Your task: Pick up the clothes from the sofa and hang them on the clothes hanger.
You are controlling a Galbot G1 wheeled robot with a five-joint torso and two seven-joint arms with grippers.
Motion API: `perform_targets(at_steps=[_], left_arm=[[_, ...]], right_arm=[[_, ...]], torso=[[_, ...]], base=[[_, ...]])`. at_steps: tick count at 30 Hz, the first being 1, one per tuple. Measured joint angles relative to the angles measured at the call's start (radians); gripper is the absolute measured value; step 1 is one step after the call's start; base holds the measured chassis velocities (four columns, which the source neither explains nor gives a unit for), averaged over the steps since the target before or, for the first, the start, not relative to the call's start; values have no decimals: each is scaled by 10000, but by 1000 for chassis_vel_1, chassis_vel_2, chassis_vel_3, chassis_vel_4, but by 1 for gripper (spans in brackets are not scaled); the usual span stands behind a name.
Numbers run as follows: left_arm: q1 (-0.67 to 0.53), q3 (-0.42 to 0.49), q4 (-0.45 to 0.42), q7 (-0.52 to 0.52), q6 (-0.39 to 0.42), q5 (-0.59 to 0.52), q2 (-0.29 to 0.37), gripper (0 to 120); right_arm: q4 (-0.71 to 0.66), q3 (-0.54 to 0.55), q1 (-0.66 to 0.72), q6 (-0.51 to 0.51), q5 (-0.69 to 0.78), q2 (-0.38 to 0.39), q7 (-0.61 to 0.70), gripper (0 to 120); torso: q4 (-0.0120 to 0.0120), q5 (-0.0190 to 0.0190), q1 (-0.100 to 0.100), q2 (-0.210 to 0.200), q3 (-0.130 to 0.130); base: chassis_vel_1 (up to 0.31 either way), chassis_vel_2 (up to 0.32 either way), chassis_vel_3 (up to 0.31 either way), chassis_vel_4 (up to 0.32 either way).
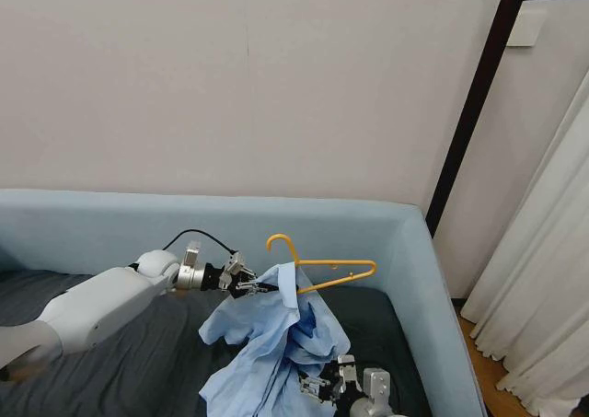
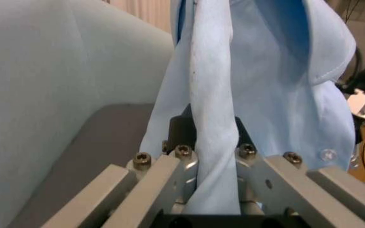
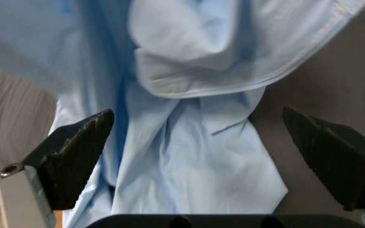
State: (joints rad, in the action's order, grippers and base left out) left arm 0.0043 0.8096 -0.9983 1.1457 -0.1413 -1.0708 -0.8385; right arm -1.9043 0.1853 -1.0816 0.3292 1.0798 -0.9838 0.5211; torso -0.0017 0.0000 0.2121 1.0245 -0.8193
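Pale blue shirt [image 1: 276, 339] partly on a yellow hanger [image 1: 324, 268], sofa [image 1: 405, 251] below it
Left hand [image 1: 247, 280] clamped on the shirt; right hand [image 1: 320, 387] spread apart at its lower folds

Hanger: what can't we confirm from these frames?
- Head view: hanger left end is under the shirt; whether it's inside the collar is hidden.
- Left wrist view: cloth covers the left gripper jaws' tips; hanger contact unclear.
- Head view: right gripper arm cut off by the bottom edge.

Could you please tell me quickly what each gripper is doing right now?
Left gripper: closed on the blue shirt.
Right gripper: jaws open, holding nothing.
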Motion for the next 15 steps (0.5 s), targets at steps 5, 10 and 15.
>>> perform_targets(at_steps=[5, 10, 15], left_arm=[[-43, 0, 36, 4, 8, -53, -36, 1], [19, -8, 77, 23, 11, -50, -104, 1], [89, -37, 33, 74, 12, 3, -67, 1]], right_arm=[[138, -274, -29, -99, 291, 4, -280, 100], [254, -561, -170, -555, 361, 143, -1064, 100], [712, -561, -240, -667, -180, 127, -1629, 90]], torso=[[0, 0, 0, 0, 0], [1, -1, 0, -1, 0], [3, -1, 0, 0, 0]], base=[[0, 0, 0, 0], [0, 0, 0, 0], [0, 0, 0, 0]])
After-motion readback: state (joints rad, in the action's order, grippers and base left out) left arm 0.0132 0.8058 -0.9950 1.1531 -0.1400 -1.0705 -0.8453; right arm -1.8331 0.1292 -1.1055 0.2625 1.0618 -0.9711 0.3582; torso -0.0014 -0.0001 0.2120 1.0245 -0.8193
